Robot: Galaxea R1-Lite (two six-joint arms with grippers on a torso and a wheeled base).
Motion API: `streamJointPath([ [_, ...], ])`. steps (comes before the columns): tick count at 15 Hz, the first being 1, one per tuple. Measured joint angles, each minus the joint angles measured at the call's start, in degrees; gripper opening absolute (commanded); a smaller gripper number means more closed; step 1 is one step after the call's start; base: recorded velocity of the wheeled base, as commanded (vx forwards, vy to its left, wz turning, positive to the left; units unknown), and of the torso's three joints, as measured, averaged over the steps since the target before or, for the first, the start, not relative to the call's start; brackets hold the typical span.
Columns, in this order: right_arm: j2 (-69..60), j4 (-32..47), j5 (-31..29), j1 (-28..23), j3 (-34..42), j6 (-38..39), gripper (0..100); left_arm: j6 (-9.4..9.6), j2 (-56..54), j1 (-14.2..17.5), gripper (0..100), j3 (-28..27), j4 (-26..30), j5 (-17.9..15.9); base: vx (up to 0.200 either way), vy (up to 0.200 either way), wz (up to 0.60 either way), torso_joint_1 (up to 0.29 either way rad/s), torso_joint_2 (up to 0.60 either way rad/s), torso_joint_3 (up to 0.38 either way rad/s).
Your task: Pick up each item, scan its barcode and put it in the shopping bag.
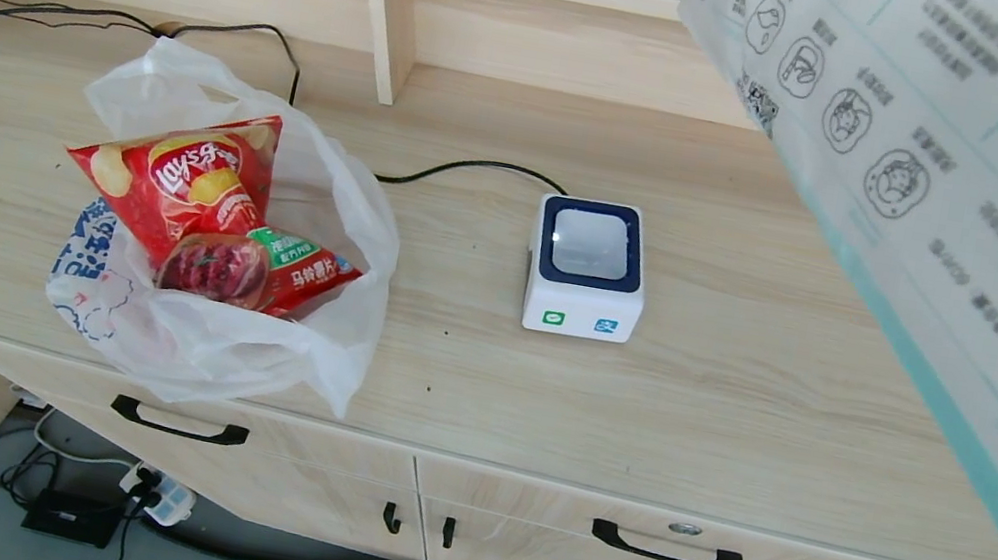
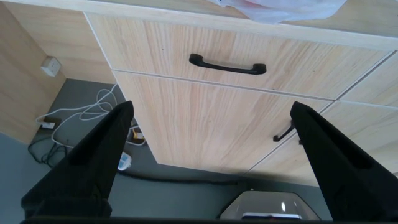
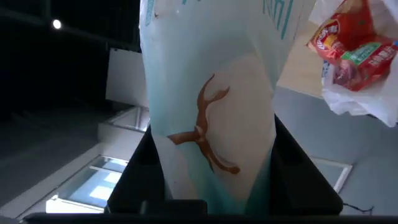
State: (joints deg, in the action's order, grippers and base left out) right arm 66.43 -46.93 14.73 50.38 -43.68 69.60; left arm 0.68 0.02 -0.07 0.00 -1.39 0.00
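A large white and teal packet (image 1: 979,198) hangs high over the counter's right side, close to the head camera. My right gripper (image 3: 214,177) is shut on this packet (image 3: 211,93), one finger on each side. The white shopping bag (image 1: 244,349) lies open on the counter's left part, with a red chips bag (image 1: 190,188) inside it. At the counter's middle stands the white barcode scanner (image 1: 587,264), its window facing up. My left gripper (image 2: 211,112) is open and holds nothing, in front of the counter, a little higher than its top.
Black cables (image 1: 468,163) run across the counter from the scanner to the back left. A wooden shelf divider (image 1: 388,33) stands behind. Drawers with black handles (image 1: 665,549) line the front. A power strip (image 1: 159,495) lies on the floor.
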Motion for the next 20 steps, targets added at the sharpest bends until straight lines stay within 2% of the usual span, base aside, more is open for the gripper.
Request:
streamJointPath([
  [5, -0.91, -8.92, 0.02, 2.62, 12.57, 8.37, 0, 0.0, 0.0, 0.0, 100, 0.0, 0.02, 0.0, 0.0, 0.0, 0.0, 0.0, 0.0, 0.0],
  [11, -4.77, -14.97, -0.06, 4.63, 16.18, 29.6, 0, 0.0, 0.0, -0.04, 100, 0.0, 0.0, 0.0, 0.0, 0.0, 0.0, 0.0, 0.0, 0.0],
  [15, -5.16, -20.18, -0.09, 5.66, 21.63, 32.33, 0, 0.02, 0.0, 0.02, 100, 0.0, 0.0, 0.0, 0.0, 0.0, 0.0, 0.0, 0.0, 0.0],
  [17, -5.22, -23.69, -0.06, 6.19, 24.77, 36.08, 0, 0.02, 0.0, 0.0, 100, 0.0, 0.0, 0.0, 0.0, 0.0, 0.0, 0.0, 0.0, 0.0],
  [20, -5.22, -24.91, -0.09, 7.13, 27.98, 40.79, 0, 0.0, 0.0, -0.06, 100, 0.0, 0.0, 0.0, 0.0, 0.0, 0.0, 0.0, 0.0, 0.0],
])
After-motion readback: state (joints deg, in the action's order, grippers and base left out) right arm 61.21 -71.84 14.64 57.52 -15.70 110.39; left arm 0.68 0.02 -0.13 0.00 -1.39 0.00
